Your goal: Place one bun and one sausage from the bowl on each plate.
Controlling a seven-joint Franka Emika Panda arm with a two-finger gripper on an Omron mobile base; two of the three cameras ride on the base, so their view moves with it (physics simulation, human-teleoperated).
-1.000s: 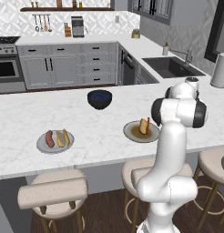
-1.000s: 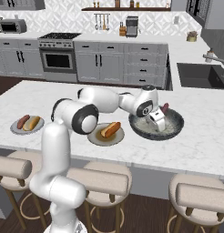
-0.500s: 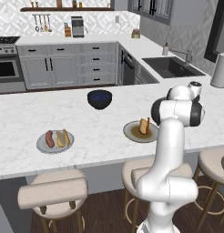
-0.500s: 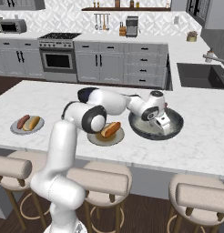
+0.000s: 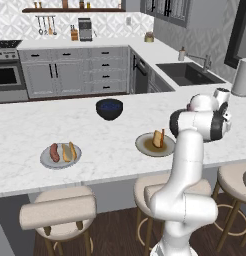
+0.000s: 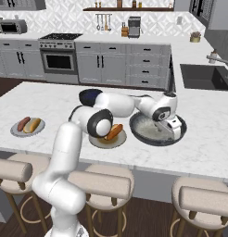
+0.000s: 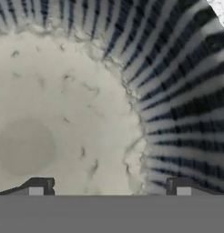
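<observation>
Two rear base cameras flanking the arm, sharing the counter (image 5: 110, 145) (hand camera close over bowl (image 7: 186, 91))

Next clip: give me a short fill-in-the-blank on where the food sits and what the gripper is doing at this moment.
1. The gripper hangs over the wide bowl with its jaws ____.
2. The light grey plate carries a sausage and a ____.
3. The tan-centred plate lies directly ____ the wide bowl.
4. The dark navy bowl holds ____ food.

Missing words: open; bun; beside; no
</observation>
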